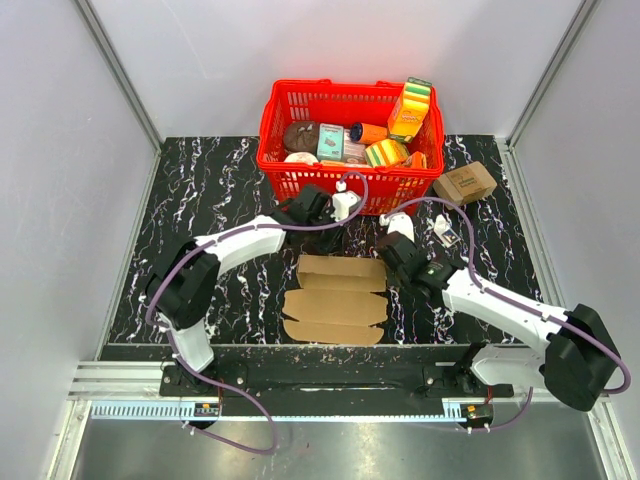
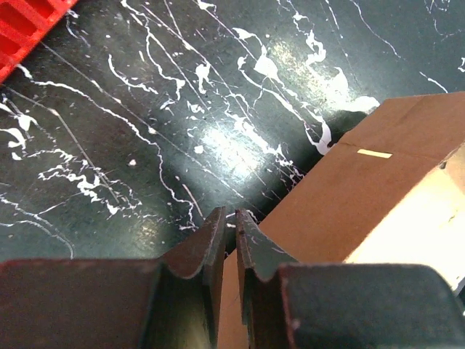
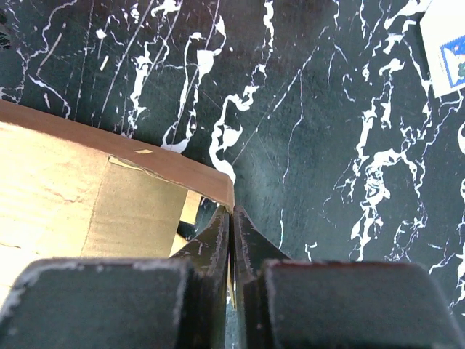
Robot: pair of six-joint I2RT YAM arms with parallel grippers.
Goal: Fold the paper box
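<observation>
As paper box (image 1: pixel 335 300) lies, panels run left-right.

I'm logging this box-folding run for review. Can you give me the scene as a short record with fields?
paper box: lying open on the table, centre, between both arms
left gripper: closed, empty, by the box's edge
right gripper: closed at a raised flap's corner, seemingly pinching it
red basket: behind the box, holding groceries
small carton: right of the basket, apart
fold: not finished
</observation>
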